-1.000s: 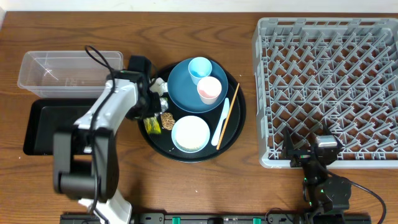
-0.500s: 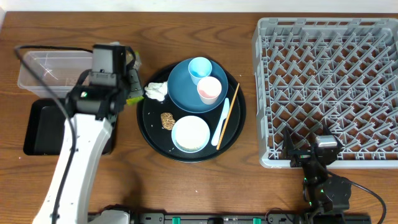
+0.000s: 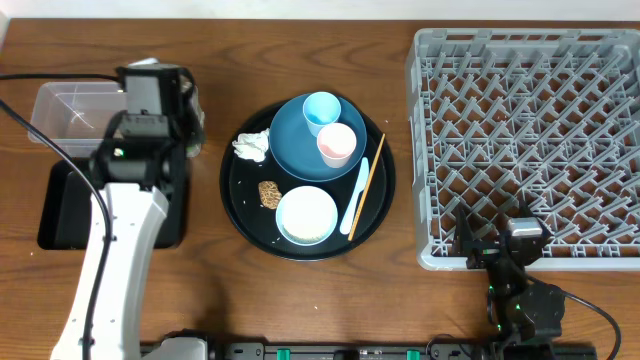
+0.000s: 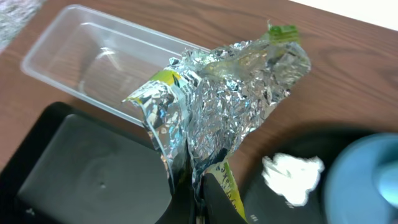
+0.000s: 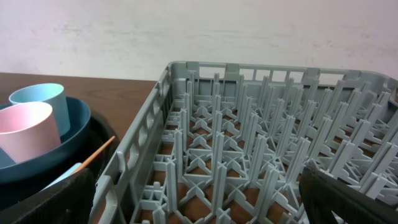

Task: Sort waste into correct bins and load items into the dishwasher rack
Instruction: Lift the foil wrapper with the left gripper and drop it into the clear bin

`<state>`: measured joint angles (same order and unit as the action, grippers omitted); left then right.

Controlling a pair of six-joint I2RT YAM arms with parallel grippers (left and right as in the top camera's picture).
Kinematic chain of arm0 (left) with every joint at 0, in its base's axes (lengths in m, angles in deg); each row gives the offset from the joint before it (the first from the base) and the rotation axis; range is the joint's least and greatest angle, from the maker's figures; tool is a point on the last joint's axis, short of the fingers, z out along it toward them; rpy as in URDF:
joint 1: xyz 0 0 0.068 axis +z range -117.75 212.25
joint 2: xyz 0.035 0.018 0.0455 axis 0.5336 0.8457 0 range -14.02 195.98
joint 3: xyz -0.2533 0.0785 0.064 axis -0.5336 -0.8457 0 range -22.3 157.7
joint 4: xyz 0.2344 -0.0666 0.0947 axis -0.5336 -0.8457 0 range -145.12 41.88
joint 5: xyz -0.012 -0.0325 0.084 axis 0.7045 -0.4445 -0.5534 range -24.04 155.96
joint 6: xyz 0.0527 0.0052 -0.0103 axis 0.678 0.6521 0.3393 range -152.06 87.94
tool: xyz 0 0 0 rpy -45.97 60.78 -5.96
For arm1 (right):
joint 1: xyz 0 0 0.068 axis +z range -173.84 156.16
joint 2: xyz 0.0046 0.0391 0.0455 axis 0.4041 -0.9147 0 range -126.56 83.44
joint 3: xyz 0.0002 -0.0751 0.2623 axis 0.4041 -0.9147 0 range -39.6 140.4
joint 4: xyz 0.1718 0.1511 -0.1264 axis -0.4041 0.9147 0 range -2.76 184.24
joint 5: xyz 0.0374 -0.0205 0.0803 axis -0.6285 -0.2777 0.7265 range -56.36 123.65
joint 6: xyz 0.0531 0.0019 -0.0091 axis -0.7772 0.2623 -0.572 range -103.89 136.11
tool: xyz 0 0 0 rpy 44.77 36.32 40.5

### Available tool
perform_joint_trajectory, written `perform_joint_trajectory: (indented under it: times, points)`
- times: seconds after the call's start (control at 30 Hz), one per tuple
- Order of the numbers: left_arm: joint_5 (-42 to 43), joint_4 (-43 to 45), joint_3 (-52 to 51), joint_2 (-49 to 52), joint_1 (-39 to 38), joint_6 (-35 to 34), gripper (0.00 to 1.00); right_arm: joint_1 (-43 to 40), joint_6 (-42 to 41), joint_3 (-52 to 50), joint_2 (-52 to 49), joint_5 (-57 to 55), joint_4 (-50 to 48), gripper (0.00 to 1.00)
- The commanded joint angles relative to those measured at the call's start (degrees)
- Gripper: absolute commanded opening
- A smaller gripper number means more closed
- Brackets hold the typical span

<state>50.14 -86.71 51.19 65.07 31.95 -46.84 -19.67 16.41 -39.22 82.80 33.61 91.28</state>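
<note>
My left gripper (image 3: 190,112) is shut on the silvery green-yellow snack wrapper (image 4: 236,93) and holds it up over the table beside the right end of the clear tub (image 3: 60,108); its jaws (image 4: 196,202) pinch the wrapper's lower edge. The shallow black tray (image 3: 70,205) lies just in front of the tub. The white tissue (image 3: 252,146) and brown biscuit lump (image 3: 269,193) lie on the round black tray (image 3: 236,215). It also carries the blue plate (image 3: 295,155) with the pale blue cup (image 3: 321,110) and pink cup (image 3: 337,145), the bowl (image 3: 306,215), knife (image 3: 357,190) and chopstick (image 3: 367,180). My right gripper (image 3: 497,248) is open and empty at the grey rack's (image 3: 530,130) front edge. I cannot make out any rice grains.
The tub (image 4: 93,62) and black tray (image 4: 81,168) look empty in the left wrist view. The rack (image 5: 249,143) fills the right wrist view and holds nothing. Bare wood lies between the round tray and the rack.
My left gripper has lifted the wrapper off the round tray and carried it left and back, up to the right end of the clear tub. The right arm has not moved.
</note>
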Motion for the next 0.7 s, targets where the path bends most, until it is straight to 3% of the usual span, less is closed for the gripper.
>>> perform_joint_trajectory:
  times: [0.0,0.27,0.67]
  points:
    - [-1.86,1.97,0.87,3.13,4.35,0.31,0.06,0.35,0.44,-0.07,0.26,-0.59,0.26,0.99]
    - [-1.18,11.87,0.90,10.93,13.66,-2.08,0.06,0.35,0.44,-0.07,0.26,-0.59,0.26,0.99]
    - [-1.20,24.50,0.87,24.24,20.02,-2.03,0.06,0.35,0.44,-0.07,0.26,-0.59,0.26,0.99]
